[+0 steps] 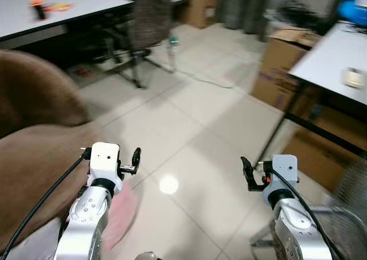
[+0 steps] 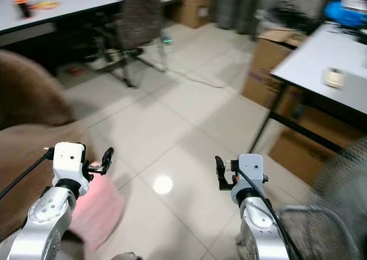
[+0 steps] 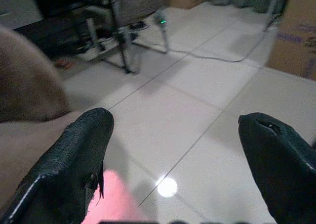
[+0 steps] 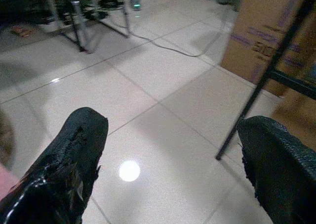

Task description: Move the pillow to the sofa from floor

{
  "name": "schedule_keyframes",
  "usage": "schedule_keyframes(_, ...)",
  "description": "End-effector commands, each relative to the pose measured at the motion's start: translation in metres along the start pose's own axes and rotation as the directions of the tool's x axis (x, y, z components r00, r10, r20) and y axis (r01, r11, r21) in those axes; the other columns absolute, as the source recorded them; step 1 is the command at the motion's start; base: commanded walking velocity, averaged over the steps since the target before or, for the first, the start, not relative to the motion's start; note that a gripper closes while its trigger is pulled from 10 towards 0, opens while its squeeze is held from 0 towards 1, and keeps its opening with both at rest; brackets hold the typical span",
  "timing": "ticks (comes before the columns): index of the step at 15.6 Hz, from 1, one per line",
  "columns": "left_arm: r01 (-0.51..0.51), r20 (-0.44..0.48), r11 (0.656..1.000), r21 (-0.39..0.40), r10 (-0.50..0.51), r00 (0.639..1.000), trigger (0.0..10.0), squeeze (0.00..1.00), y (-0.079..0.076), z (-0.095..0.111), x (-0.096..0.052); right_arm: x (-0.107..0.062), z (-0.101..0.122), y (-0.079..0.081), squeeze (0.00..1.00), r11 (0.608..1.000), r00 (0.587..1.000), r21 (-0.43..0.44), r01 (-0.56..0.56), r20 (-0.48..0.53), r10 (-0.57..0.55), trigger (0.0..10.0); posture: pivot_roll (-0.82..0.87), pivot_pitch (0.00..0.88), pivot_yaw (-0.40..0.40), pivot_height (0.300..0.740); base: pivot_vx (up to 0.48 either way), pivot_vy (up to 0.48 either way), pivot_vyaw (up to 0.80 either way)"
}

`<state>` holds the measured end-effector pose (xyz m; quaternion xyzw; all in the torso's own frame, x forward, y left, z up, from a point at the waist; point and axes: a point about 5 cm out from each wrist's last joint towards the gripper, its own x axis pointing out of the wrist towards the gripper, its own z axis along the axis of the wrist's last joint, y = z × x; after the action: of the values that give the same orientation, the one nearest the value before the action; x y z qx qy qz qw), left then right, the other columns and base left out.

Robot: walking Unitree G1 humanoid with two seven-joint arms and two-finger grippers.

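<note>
While both arms hang forward over the tiled floor (image 1: 195, 116), nothing is held. Left tool (image 3: 173, 155): fingers spread wide, empty, held well above the floor, pointing forward past the pink pillow (image 2: 100, 211). Right tool (image 4: 173, 159): fingers likewise spread wide, empty, over bare tile well apart from the pillow. Pillow lying flat on the floor at the robot's left, tucked against the foot of the brown sofa (image 1: 34, 156) and partly hidden under the left arm. Views blurred, suggesting the body or head is in motion.

Judged stage: approach only; no grasp begun, pillow not yet lifted.

Risks noted:
- Pillow largely out of sight below the left arm; a blind descent could close on sofa fabric or on nothing.
- Soft, flat pillow; a pinch at one corner by the left tool alone could let it droop, slip out or drag on the tile.
- Right tool far from the pillow; a long cross-body reach could unbalance the stance.
- Bench leg (image 1: 275, 131), cardboard boxes (image 1: 284, 65) and a mesh-backed chair close on the right; a wide swing could strike them.
- Cable (image 1: 200, 76) lying on the floor ahead; tripping hazard if stepping forward.
</note>
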<state>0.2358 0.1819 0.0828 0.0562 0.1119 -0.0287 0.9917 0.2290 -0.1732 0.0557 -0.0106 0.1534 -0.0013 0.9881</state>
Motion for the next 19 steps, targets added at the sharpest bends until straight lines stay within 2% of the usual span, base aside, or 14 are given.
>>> schedule_keyframes(1,-0.03,-0.013,0.999,0.032,0.03,0.999,10.0,0.0,0.006,-0.002,-0.003,0.0,0.007,0.004,1.0,1.0,1.0,-0.02,-0.013,0.023,0.014,10.0,-0.04,0.002,0.002,0.74,0.0,0.0,0.8)
schedule_keyframes(3,-0.068,-0.035,0.996,0.052,0.07,0.997,10.0,0.0,0.019,-0.008,-0.008,-0.004,-0.001,0.007,1.0,1.0,1.0,-0.001,-0.004,0.007,0.004,10.0,-0.02,0.002,0.007,0.74,0.0,0.0,0.8)
schedule_keyframes(5,-0.108,0.002,0.994,0.032,0.108,0.994,10.0,0.0,0.025,0.003,-0.009,-0.005,-0.001,0.005,1.0,1.0,1.0,0.014,0.002,0.001,-0.002,10.0,0.01,0.015,-0.007,0.74,0.0,0.0,0.8)
schedule_keyframes(7,-0.124,0.063,0.991,0.046,0.121,0.991,10.0,0.0,0.028,0.009,-0.011,-0.001,-0.001,0.002,1.0,0.998,1.0,-0.066,0.015,-0.002,-0.015,10.0,0.01,0.007,-0.011,0.74,0.0,0.0,0.8)
schedule_keyframes(9,-0.102,0.066,0.993,0.062,0.097,0.993,10.0,0.0,0.027,0.01,-0.011,0.001,0.004,-0.006,1.0,0.992,0.997,-0.108,0.067,0.03,-0.064,10.0,0.01,0.0,-0.013,0.74,0.0,0.0,0.65)
schedule_keyframes(11,-0.079,0.078,0.995,0.06,0.075,0.994,10.0,0.0,0.025,0.013,-0.008,0.004,0.007,-0.006,1.0,0.992,0.997,-0.103,0.073,0.029,-0.07,10.0,0.01,0.0,-0.015,0.74,0.0,0.0,0.0)
schedule_keyframes(14,-0.068,0.09,0.997,0.045,0.064,0.994,10.0,0.0,0.025,0.016,-0.005,0.012,0.01,-0.004,1.0,0.996,0.996,-0.037,0.085,0.012,-0.085,10.0,0.02,0.0,-0.003,0.74,0.349,0.0,0.0)
schedule_keyframes(15,-0.069,0.08,0.997,0.044,0.065,0.995,10.0,0.0,0.024,0.014,-0.005,0.013,0.009,-0.006,1.0,0.992,0.994,-0.066,0.108,0.009,-0.107,10.0,0.02,0.0,-0.007,0.74,0.36,0.0,0.0)
schedule_keyframes(19,-0.063,0.072,0.998,0.028,0.061,0.996,10.0,0.0,0.016,0.009,-0.009,0.016,0.012,-0.003,1.0,0.995,0.998,-0.081,0.056,0.005,-0.055,10.0,0.01,0.0,-0.034,0.74,0.345,0.0,0.0)
